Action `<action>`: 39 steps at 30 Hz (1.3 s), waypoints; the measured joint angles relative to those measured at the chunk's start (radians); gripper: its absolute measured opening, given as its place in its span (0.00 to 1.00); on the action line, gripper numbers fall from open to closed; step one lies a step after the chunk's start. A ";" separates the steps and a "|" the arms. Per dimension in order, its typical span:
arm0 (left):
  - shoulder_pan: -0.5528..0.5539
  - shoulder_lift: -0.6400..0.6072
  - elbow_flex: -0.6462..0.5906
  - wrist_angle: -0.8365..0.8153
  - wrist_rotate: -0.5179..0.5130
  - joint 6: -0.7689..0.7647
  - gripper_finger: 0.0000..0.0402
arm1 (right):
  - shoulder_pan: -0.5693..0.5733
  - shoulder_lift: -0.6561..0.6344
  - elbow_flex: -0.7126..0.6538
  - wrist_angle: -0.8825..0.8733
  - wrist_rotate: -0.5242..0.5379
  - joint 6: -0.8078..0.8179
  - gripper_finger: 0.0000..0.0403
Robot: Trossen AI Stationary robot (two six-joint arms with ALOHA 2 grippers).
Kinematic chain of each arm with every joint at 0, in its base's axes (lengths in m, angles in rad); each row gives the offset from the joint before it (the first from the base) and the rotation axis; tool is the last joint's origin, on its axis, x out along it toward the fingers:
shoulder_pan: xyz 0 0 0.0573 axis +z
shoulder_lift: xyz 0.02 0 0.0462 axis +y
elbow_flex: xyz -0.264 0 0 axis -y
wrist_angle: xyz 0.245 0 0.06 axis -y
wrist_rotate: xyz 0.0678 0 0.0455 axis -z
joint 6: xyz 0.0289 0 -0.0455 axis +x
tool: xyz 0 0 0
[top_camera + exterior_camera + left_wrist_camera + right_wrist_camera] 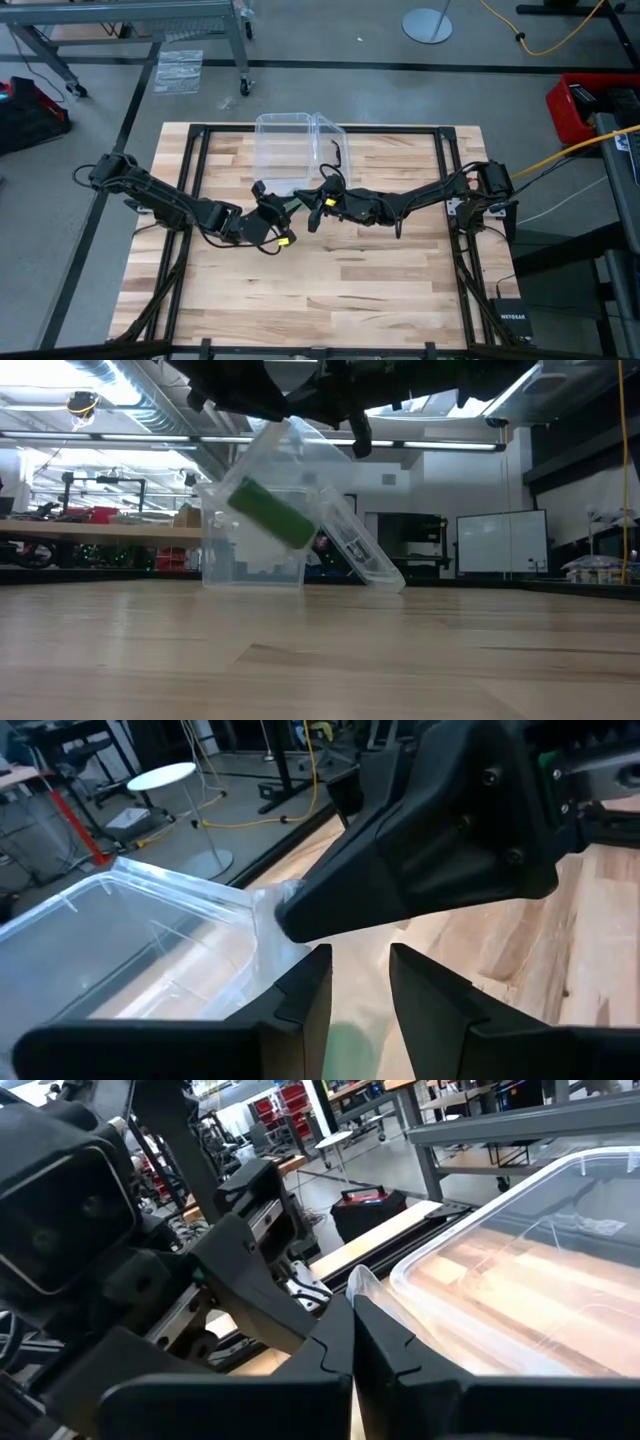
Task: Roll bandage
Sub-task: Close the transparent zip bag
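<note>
The left tool (283, 212) is hanging above the tabletop (330, 290), its fingers (300, 995) part open, the green bandage (270, 512) sitting rolled into a stubby cylinder below them, lifted clear of the wood. Just beyond this tool, the clear box (295, 150) is standing with its lid (355, 550) tilting open. The right tool (318, 213) is hovering just beside the left one, nearly tip to tip, its fingers (330, 1345) pressed together on the top of a clear plastic bag, with the box rim close past them
</note>
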 joint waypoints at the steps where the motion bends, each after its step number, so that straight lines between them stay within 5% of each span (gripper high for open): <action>1: -0.004 0.000 0.000 0.000 0.000 -0.010 0.24 | 0.000 0.000 0.000 -0.003 -0.001 0.000 0.00; 20: -0.095 0.000 0.000 -0.028 -0.177 0.030 0.24 | 0.000 0.000 0.000 -0.024 -0.025 0.000 0.00; 39: -0.084 -0.001 0.000 -0.036 -0.190 0.033 0.24 | 0.000 0.001 -0.001 0.073 -0.122 0.000 0.00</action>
